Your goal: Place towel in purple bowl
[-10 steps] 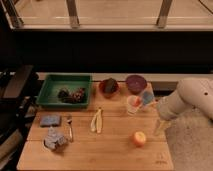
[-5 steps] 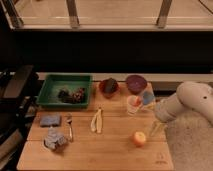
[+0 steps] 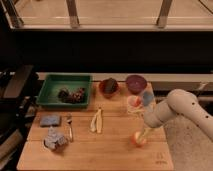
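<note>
Towel (image 3: 55, 140) lies crumpled, axis unclear; gripper (image 3: 143, 133) above orange fruit (image 3: 138, 141).

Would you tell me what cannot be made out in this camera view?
Camera view:
Green tray: dark contents too blurred to identify.
Orange item, front right of table: partly covered by the gripper over it.
Purple bowl: inside too dark to see.

The hand (image 3: 142, 133) partly hides an orange object (image 3: 137, 142); arm (image 3: 184, 107) cut by right edge.
</note>
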